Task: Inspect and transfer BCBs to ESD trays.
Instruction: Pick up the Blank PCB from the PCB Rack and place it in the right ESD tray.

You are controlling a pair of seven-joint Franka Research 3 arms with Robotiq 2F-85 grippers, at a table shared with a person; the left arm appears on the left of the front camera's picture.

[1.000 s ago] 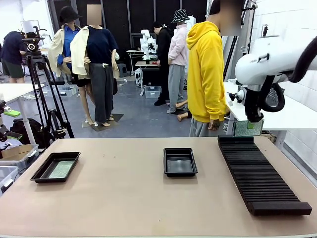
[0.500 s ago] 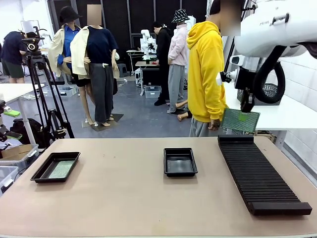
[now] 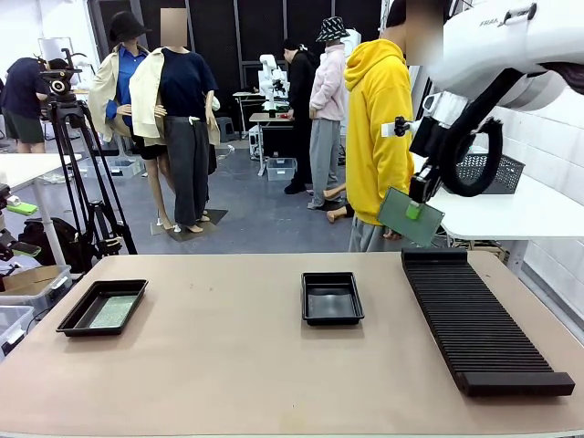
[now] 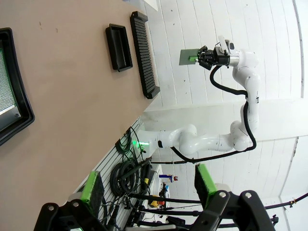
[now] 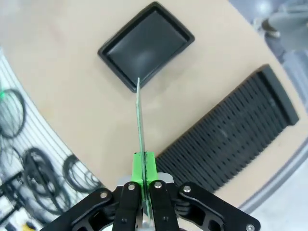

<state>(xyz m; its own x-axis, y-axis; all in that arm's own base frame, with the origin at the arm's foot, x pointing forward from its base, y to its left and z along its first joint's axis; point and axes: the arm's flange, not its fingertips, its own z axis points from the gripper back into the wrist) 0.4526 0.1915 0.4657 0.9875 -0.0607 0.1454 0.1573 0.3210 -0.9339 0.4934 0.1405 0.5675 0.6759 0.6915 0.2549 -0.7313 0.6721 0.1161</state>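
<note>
My right gripper is shut on the edge of a green BCB, held tilted in the air above the far end of the table, between the middle tray and the rack. In the right wrist view that BCB stands edge-on between the shut fingers, high over an empty black ESD tray. That tray sits mid-table. A second ESD tray at the left holds another BCB. My left gripper is open with nothing in it, high over the table, the left tray at the picture's edge.
A long black ribbed rack lies along the table's right side. A person in a yellow hoodie stands at the far edge, just left of the held board. A grey mesh basket sits on the side table at the right.
The right arm has carried the board up from the rack's far end and leftward, tilting it. The trays, the rack and the person have not moved.
</note>
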